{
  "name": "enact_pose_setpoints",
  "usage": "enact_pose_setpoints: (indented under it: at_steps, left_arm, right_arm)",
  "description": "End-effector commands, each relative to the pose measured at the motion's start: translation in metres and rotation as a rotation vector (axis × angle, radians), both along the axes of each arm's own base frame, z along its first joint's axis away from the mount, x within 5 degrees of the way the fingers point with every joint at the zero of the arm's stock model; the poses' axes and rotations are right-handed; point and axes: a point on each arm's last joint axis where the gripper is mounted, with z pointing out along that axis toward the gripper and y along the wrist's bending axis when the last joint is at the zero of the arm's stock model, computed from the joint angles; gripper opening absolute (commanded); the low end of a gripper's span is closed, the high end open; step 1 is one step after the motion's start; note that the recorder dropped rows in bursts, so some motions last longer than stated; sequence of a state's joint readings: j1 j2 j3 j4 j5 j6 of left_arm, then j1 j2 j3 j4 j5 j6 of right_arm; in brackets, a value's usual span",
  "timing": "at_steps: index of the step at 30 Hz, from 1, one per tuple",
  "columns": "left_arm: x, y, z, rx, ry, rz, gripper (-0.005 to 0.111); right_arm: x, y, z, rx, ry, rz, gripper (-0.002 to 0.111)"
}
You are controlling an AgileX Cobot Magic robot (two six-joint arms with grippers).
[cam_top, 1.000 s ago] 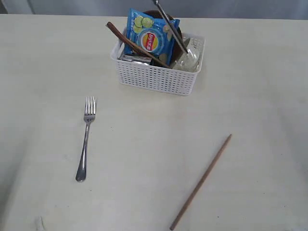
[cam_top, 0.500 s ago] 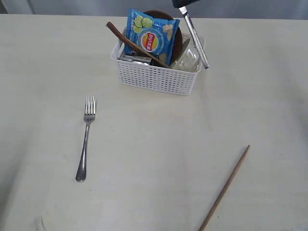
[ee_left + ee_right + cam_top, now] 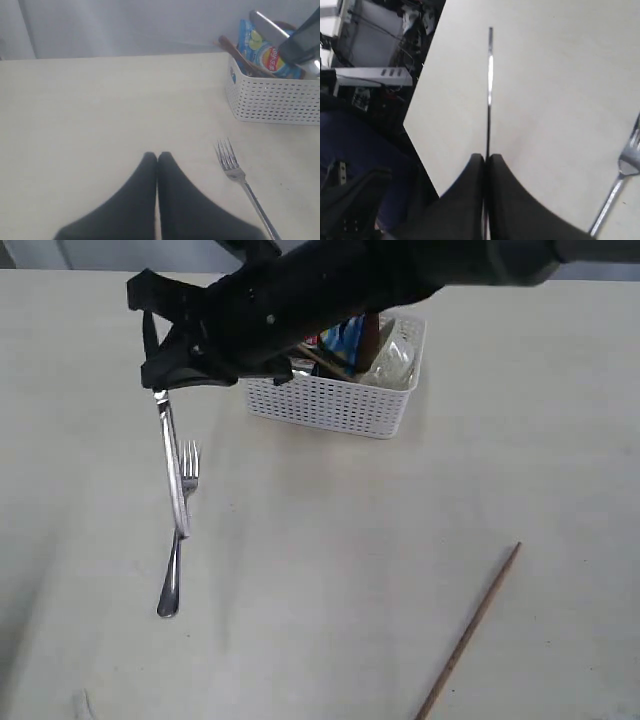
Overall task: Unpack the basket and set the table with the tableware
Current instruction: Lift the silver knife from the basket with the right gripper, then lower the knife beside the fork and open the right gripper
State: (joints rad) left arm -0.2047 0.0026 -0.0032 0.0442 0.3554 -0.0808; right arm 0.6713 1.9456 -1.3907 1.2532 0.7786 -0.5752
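Half a second ago we saw the right gripper [image 3: 160, 388] at the far edge of the scene, over the right end of the white perforated plastic basket [image 3: 330, 405], with the slim steel knife [image 3: 174, 475] slanting down from it. Now its dark arm has swung across the basket to the left side of the pale cream table [image 3: 330, 570]. The jaws are pinched together on the knife's upper end, and the wrist view shows only the thin edge of the blade running out from between them. The knife hangs nearly upright, its lower end crossing the neck of the steel fork [image 3: 172, 575] in the exterior view. We cannot tell whether the tip touches the fork or the tabletop. The fork lies flat where it lay before, tines toward the basket. The basket has not shifted at the far middle of the table, though the arm now hides much of its load. From the left wrist view we can still make out the blue chip bag [image 3: 270, 55] and the reddish-brown wooden spoon [image 3: 239, 51] standing in it. The single wooden chopstick [image 3: 468, 632] lies slantwise at the near right, farther right than a second ago but unchanged over the last half second. The left gripper [image 3: 157, 156] hovers over bare table near the fork, its two fingers pressed together on nothing.
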Motion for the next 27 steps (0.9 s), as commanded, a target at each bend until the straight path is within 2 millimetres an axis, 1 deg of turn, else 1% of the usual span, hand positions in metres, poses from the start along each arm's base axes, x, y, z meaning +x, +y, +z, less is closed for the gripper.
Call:
enact_pose_setpoints:
  at_steps: [1,4,7,11,17,20,27]
  left_arm:
    - [0.0,0.0,0.0,0.002,-0.011,-0.004,0.0]
    - [0.0,0.0,0.0,0.002,-0.011,-0.004,0.0]
    - [0.0,0.0,0.0,0.002,-0.011,-0.004,0.0]
    - [0.0,0.0,0.0,0.002,-0.011,-0.004,0.0]
    - [0.0,0.0,0.0,0.002,-0.011,-0.004,0.0]
    - [0.0,0.0,0.0,0.002,-0.011,-0.004,0.0]
    - [0.0,0.0,0.0,0.002,-0.011,-0.004,0.0]
  right_arm:
    - [-0.018,0.019,-0.008,0.086,0.065,-0.105,-0.001]
    - [-0.031,0.034,-0.021,0.07,0.077,-0.132,-0.001]
    - [-0.034,0.044,-0.036,0.026,0.059,-0.198,-0.001]
    - [-0.03,0.048,-0.054,0.032,0.149,-0.247,-0.001]
    - [-0.026,0.05,-0.083,0.001,0.192,-0.288,-0.001]
    - [-0.025,0.051,-0.094,-0.02,0.201,-0.288,-0.001]
    - [-0.025,0.051,-0.112,-0.058,0.216,-0.294,-0.001]
